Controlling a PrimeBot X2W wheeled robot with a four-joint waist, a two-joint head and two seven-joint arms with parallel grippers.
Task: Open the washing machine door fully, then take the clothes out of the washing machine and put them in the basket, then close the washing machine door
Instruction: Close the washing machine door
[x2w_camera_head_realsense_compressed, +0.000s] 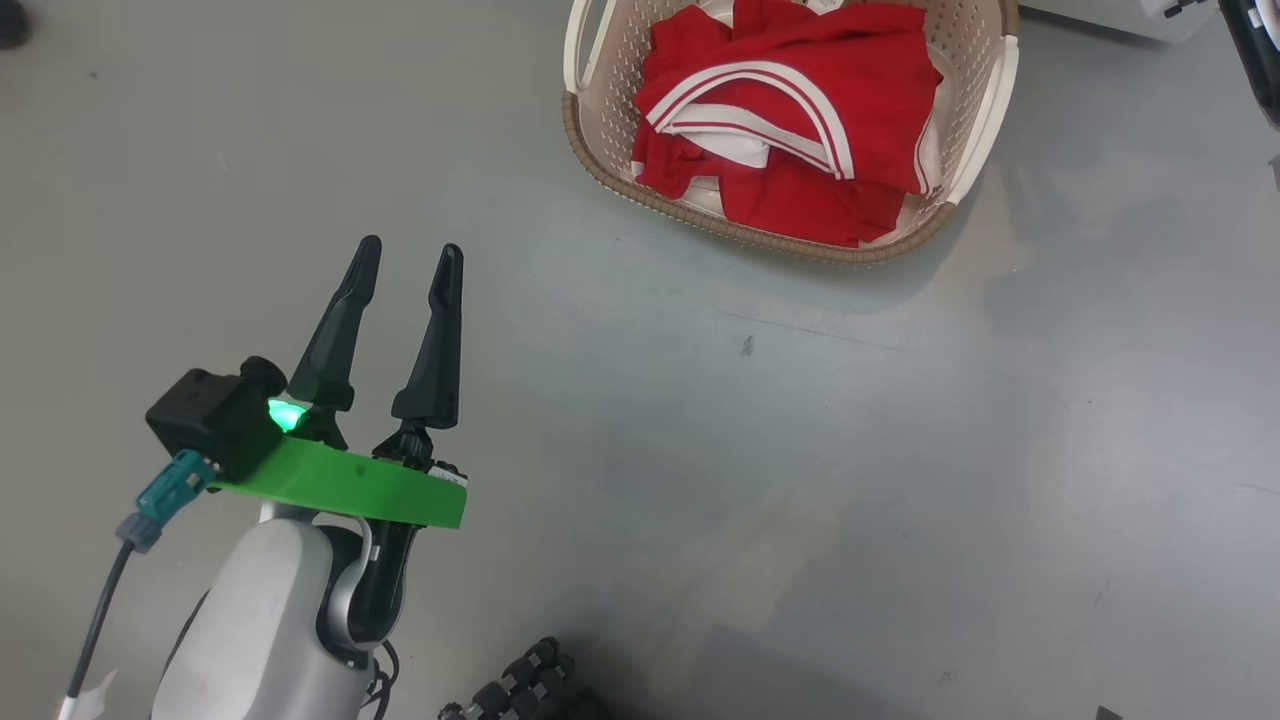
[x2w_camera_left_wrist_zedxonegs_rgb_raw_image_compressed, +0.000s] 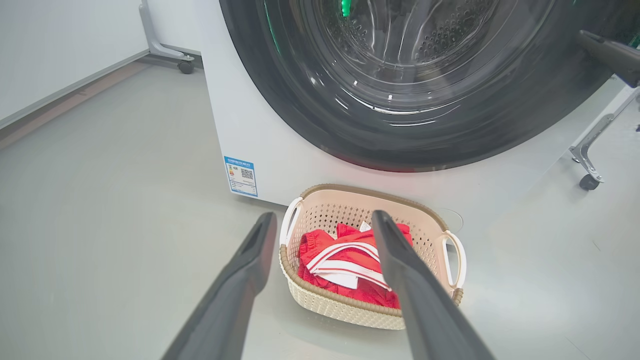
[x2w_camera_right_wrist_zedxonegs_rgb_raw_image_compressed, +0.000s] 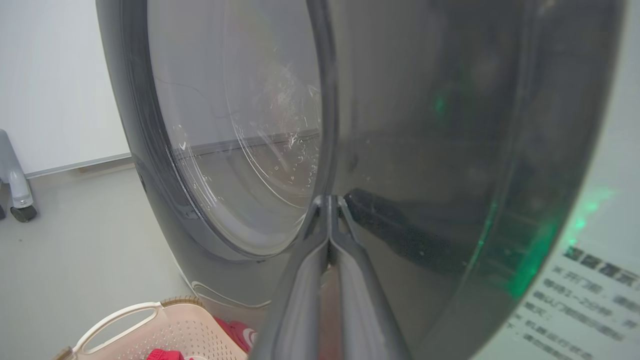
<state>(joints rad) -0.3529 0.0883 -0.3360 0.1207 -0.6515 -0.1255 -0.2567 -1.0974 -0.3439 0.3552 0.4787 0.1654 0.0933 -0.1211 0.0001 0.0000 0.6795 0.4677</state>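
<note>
The basket (x2w_camera_head_realsense_compressed: 598, 150) stands on the grey floor (x2w_camera_head_realsense_compressed: 700, 450) at about 2 o'clock from the left pincer (x2w_camera_head_realsense_compressed: 411, 245) in the head view, well apart from it. The clothes (x2w_camera_head_realsense_compressed: 800, 130) lie heaped inside it, red with white stripes and a little white cloth. The left pincer hovers above the floor with its two dark fingers spread wide and nothing between them. In the left wrist view the basket sits just in front of the washing machine (x2w_camera_left_wrist_zedxonegs_rgb_raw_image_compressed: 260, 130), whose small blue label (x2w_camera_left_wrist_zedxonegs_rgb_raw_image_compressed: 241, 176) shows at 10 o'clock from the basket. The washing machine door (x2w_camera_left_wrist_zedxonegs_rgb_raw_image_compressed: 400, 145) lies over the machine's front at 12 o'clock, with drum holes visible through its glass; whether it is latched I cannot tell. The right pincer (x2w_camera_right_wrist_zedxonegs_rgb_raw_image_compressed: 328, 200) has its fingers pressed together and holds nothing. Its tips are at the door's glossy black rim, where their reflection meets them. In the right wrist view the basket's handle and a scrap of red cloth show at 7 o'clock, below the door.
</note>
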